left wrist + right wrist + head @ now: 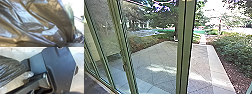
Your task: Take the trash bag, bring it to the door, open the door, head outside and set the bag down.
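Outside, sunlight streaks the paving (200, 62) past green-framed glass (105, 27) (shrubs (235, 50) alongside); the trash bag (37, 22) lies wrinkled, and I can't tell whether either gripper is wide or narrow.

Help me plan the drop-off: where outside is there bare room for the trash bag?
Bare paving lies, in the head view, between the green post and the pale edging strip. Beyond that strip, shrubs crowd the bed.
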Robot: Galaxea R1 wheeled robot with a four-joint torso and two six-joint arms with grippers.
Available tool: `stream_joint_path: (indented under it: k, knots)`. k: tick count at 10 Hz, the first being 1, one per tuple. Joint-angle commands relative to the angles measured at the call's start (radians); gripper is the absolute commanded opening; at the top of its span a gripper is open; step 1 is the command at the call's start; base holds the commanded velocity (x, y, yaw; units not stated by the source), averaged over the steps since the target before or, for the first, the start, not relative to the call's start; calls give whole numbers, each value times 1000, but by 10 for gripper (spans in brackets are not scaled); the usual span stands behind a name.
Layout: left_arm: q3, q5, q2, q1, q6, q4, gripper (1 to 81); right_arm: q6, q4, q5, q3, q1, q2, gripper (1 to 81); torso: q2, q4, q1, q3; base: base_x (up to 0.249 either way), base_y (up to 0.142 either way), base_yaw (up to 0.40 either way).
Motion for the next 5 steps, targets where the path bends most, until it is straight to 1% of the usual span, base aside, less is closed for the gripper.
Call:
stream_joint_path:
  k: [1, 5]
  knots:
    - [1, 56, 0, -59, 9, 9, 10, -6, -6, -37, 10, 41, 18, 811, 0, 0, 0, 0, 0, 0, 0]
    - [1, 56, -3, -59, 11, 9, 10, -6, -7, -34, 10, 35, 20, 811, 0, 0, 0, 0, 0, 0, 0]
